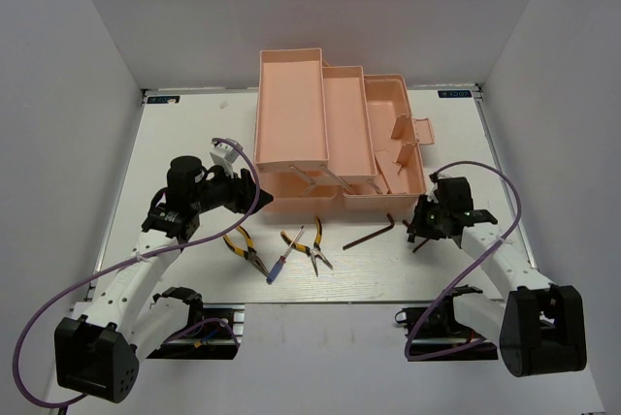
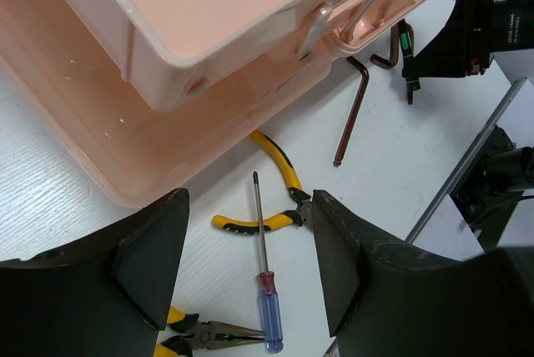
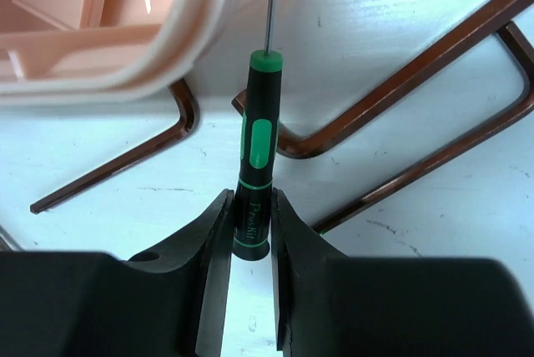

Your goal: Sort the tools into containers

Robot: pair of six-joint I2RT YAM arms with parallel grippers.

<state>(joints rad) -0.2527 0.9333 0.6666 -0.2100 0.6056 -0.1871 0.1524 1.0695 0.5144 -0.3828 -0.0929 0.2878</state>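
My right gripper [image 3: 250, 222] is pinching the butt of the green-black screwdriver [image 3: 255, 136], its shaft pointing to 12 o'clock past the pink toolbox [image 3: 125, 57], with hex keys [image 3: 400, 98] at 3 and 9 o'clock. My left gripper [image 2: 248, 215] is hanging wide open over the blue screwdriver [image 2: 269, 315] and yellow pliers [image 2: 250, 224].

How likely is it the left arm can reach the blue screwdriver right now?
Probably yes: the left gripper is open and empty, and the screwdriver lies uncovered ahead of it, though its shaft seems to cross the pliers.
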